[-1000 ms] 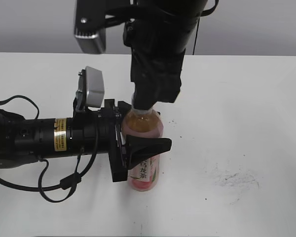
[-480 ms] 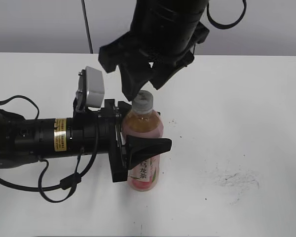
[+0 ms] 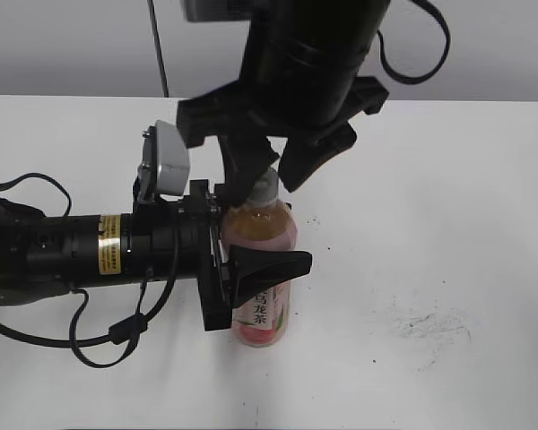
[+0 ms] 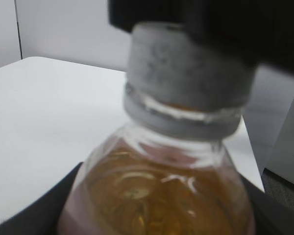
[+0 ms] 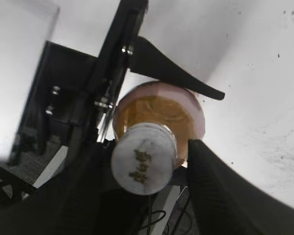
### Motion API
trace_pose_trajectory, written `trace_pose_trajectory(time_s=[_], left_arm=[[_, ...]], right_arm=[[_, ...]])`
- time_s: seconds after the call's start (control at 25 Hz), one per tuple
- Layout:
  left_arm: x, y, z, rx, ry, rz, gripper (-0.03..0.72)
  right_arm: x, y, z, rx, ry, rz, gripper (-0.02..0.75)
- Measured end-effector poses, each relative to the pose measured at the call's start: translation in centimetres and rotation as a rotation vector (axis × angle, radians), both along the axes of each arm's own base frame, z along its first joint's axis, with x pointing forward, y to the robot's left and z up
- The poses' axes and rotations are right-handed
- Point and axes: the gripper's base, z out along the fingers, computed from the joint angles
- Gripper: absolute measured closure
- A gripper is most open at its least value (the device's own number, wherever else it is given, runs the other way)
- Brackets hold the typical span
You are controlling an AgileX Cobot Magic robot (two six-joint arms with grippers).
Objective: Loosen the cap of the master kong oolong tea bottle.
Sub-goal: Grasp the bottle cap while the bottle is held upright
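With my left tool [image 3: 251, 269] pinching the master kong oolong tea bottle [image 3: 260, 296] upright on the counter [image 3: 448, 224], my right tool [image 3: 273, 170] seems spread astride the cap [image 5: 144, 159], and closing off-center could slip on its ribs.

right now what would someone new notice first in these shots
The clear plastic bottle of amber-pink tea stands upright at the middle of the white table, clamped around its body by the left gripper, whose black arm reaches in level from the left. Directly above, the right gripper hangs open, its fingers straddling the small white ribbed cap without closing on it.
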Motion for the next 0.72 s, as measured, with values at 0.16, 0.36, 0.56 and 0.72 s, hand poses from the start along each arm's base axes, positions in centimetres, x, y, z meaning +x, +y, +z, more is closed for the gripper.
trace_pose_trajectory(time_s=[0.16,0.36,0.56,0.72], left_arm=[[-0.01,0.0,0.0,0.0,0.0,-0.001,0.243],[-0.01,0.0,0.0,0.0,0.0,-0.001,0.243],[-0.01,0.0,0.0,0.0,0.0,-0.001,0.243],[0.0,0.0,-0.01,0.001,0.0,-0.001,0.243]], right_arm=[[-0.11,-0.11,-0.49,-0.013,0.012,0.0,0.33],[-0.11,-0.11,-0.49,-0.012,0.013,0.0,0.344],[-0.13,-0.08,-0.46,-0.012,0.004,0.036,0.444],[-0.13,-0.08,-0.46,-0.019,-0.02,0.118,0.447]])
